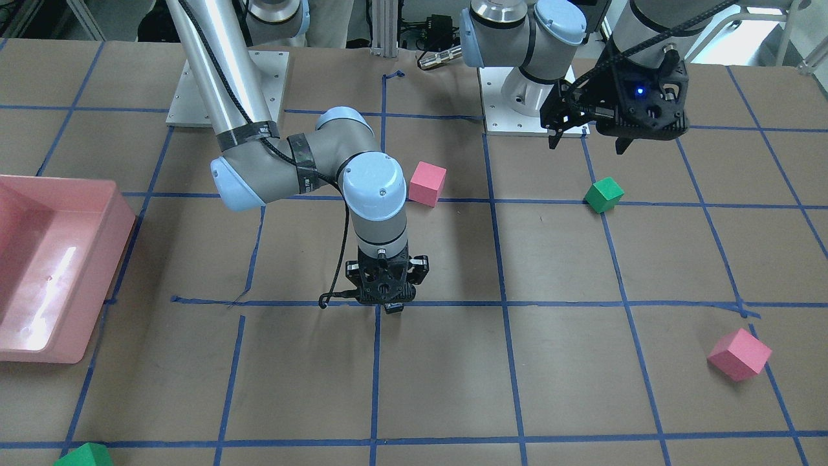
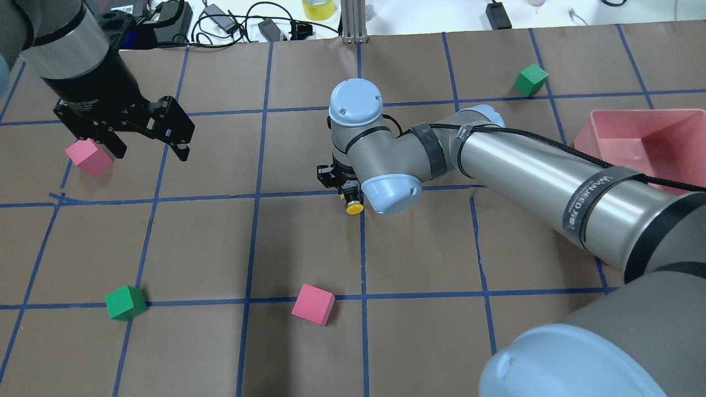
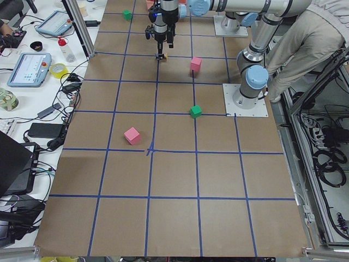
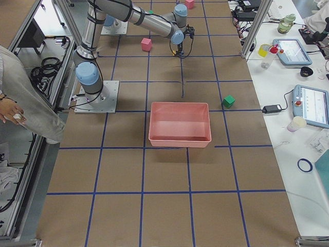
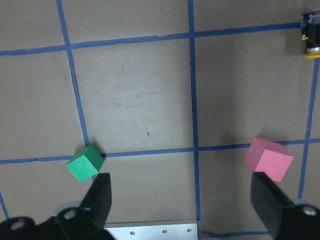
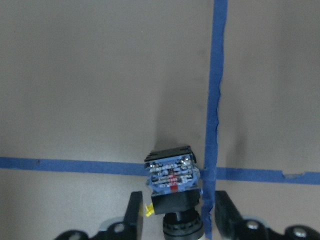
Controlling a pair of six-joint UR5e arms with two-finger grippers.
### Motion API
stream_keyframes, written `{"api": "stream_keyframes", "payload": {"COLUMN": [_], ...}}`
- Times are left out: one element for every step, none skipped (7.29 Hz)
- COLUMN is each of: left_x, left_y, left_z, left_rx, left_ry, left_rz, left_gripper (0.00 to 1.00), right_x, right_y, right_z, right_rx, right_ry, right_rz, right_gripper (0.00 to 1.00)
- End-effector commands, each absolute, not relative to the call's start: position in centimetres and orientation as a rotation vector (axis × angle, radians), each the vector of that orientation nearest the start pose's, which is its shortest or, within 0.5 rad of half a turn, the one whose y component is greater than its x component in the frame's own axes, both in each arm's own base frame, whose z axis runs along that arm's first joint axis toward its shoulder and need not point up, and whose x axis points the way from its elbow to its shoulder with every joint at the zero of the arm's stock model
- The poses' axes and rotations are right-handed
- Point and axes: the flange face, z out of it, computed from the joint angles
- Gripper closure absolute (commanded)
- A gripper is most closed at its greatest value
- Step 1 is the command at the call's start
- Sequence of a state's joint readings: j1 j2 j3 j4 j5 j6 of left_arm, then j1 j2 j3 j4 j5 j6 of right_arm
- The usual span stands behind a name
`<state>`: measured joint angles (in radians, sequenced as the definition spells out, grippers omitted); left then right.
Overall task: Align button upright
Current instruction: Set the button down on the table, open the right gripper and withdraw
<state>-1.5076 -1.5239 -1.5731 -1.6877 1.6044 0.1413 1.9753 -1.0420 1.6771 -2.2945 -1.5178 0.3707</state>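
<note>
The button (image 2: 353, 207) has a yellow cap, a black body and a grey-blue base. It is tilted on its side near the table's middle, cap toward the robot. In the right wrist view the base (image 6: 172, 175) shows between the fingers. My right gripper (image 2: 346, 190) points down, half open around the button just over the blue tape cross, and also shows in the front view (image 1: 390, 307). My left gripper (image 2: 148, 144) hangs open and empty above the table's left part. Its wrist view shows the button far off (image 5: 311, 42).
Pink cubes (image 2: 88, 157) (image 2: 313, 304) and green cubes (image 2: 126, 302) (image 2: 530, 79) lie scattered on the brown paper. A pink bin (image 2: 606, 118) stands at the right edge. The right arm's wrist (image 2: 389, 190) overhangs the button.
</note>
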Motion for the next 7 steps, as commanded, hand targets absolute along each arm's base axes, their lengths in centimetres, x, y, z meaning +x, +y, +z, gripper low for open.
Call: {"api": "stream_keyframes", "payload": {"left_x": [-9.9,-9.8,-9.4,-9.5,-9.6,-10.3,-12.3], "left_y": [-47.3,-47.3,-47.9,-48.6,-48.4,-48.2,-48.2], "left_z": [49.6,48.8,47.7,45.6,43.5,42.6,42.1], "left_rx": [0.123,0.121,0.104,0.113,0.142,0.135,0.213], "left_ry": [3.098,3.098,3.095,3.091,3.102,3.104,3.149], "left_rz": [0.088,0.111,0.089,-0.005,-0.015,-0.016,-0.068], "left_gripper": [0.0,0.0,0.0,0.0,0.0,0.0,0.0], "right_x": [37.2,36.2,32.6,28.1,24.0,21.0,19.1], "right_y": [-53.3,-53.4,-54.1,-54.2,-52.9,-50.2,-47.6], "right_z": [23.1,26.0,29.8,33.7,37.8,42.7,46.7], "right_rx": [-0.02,0.011,0.076,0.115,0.07,0.03,0.025], "right_ry": [3.034,3.025,3.023,3.01,3.004,3.023,3.059], "right_rz": [-0.126,-0.156,-0.128,-0.074,-0.021,-0.017,-0.003], "right_gripper": [0.0,0.0,0.0,0.0,0.0,0.0,0.0]}}
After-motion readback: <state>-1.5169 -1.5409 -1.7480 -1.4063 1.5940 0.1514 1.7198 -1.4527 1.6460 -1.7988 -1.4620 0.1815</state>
